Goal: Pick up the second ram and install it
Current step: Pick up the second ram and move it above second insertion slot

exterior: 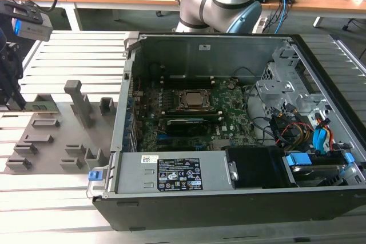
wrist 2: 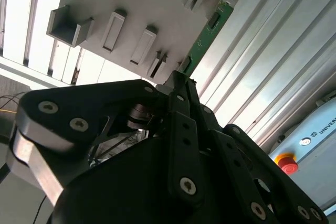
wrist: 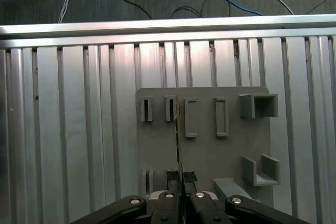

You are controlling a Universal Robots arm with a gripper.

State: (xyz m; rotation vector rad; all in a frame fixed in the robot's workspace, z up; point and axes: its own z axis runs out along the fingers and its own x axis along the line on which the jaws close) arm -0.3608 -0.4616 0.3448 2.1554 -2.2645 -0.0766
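An open computer case [exterior: 229, 212] sits beside a grey holder plate [exterior: 57, 136].

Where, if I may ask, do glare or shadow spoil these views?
Second wrist view: the ribbed aluminium table glares white, the black pincer is shadowed; exterior view: the open black computer case is dim inside; first wrist view: even light on the grey slotted holder plate.

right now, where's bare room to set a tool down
Bare table slats border the grey holder plate on its camera side, and on its far side. Crowded: the plate, where the gripper holds the second ram, and the open computer case.
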